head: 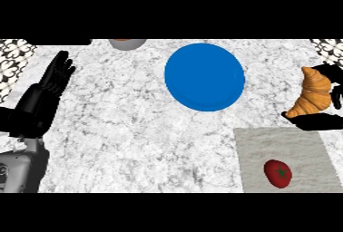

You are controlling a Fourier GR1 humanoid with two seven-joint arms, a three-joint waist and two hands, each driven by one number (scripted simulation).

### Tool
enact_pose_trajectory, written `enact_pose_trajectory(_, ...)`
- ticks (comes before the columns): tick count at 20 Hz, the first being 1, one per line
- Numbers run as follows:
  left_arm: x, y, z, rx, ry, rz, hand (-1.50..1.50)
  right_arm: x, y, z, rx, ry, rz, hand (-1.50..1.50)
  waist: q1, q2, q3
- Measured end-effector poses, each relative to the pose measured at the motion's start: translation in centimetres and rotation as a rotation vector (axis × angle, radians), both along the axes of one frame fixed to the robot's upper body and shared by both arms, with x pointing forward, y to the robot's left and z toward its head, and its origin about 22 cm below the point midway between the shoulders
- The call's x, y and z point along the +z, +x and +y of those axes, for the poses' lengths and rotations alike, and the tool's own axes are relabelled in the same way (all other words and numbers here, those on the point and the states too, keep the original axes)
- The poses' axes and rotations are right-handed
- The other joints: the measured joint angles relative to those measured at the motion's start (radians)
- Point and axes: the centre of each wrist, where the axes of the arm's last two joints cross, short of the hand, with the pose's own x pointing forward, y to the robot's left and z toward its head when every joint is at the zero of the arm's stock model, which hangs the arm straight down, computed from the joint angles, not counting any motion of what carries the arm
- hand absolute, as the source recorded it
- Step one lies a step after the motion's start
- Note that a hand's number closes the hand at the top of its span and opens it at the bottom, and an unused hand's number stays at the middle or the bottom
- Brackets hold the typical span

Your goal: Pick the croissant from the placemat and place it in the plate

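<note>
One croissant [315, 93], golden, long axis running near upright in the head view, clamped between fingers and thumb of the right hand [320, 120], off the grey placemat [288, 145] and just above its far edge. Blue plate [204, 77] lies to the left of the held croissant, near, with bare marble between. Left hand [53, 79] rests open, fingers straight, at the view's left. Red tomato [277, 173] sits on the placemat.

The croissant [313, 94] is golden brown and curved, standing nearly on end in my right hand [320, 121], off the placemat [295, 145] and at three o'clock from the plate [205, 77]. The plate is plain blue and round, lying flat on the counter with nothing on it. The grey placemat lies at five o'clock from the plate.
</note>
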Motion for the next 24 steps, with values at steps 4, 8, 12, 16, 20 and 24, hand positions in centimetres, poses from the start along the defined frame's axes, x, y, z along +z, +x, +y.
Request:
enact_pose_trajectory(4,0.5,-0.2,0.8,-0.004,-0.003,-0.003,0.0,1.2,1.4,2.9,0.049,0.028,-0.014,1.5,0.007,0.002,0.0)
enact_pose_trajectory(8,1.0,0.1,0.2,-0.01,-0.002,-0.006,0.0,2.0,4.0,6.3,0.089,0.055,-0.019,1.5,0.012,0.004,0.0)
enact_pose_trajectory(12,0.7,0.2,0.6,-0.011,-0.002,-0.008,0.0,2.5,6.5,10.0,0.109,0.102,-0.003,1.5,0.016,0.005,0.001)
enact_pose_trajectory(16,0.9,0.4,0.2,-0.018,-0.004,-0.016,0.0,1.7,9.6,12.7,0.121,0.133,0.033,1.5,0.022,0.007,0.001)
enact_pose_trajectory(20,1.1,0.7,0.5,-0.021,-0.004,-0.014,0.0,0.7,12.3,15.1,0.104,0.131,0.059,1.5,0.027,0.01,0.001)
enact_pose_trajectory(24,0.6,0.9,-0.3,-0.031,-0.009,-0.012,0.0,-1.2,14.1,16.6,0.081,0.099,0.083,1.5,0.033,0.013,0.001)
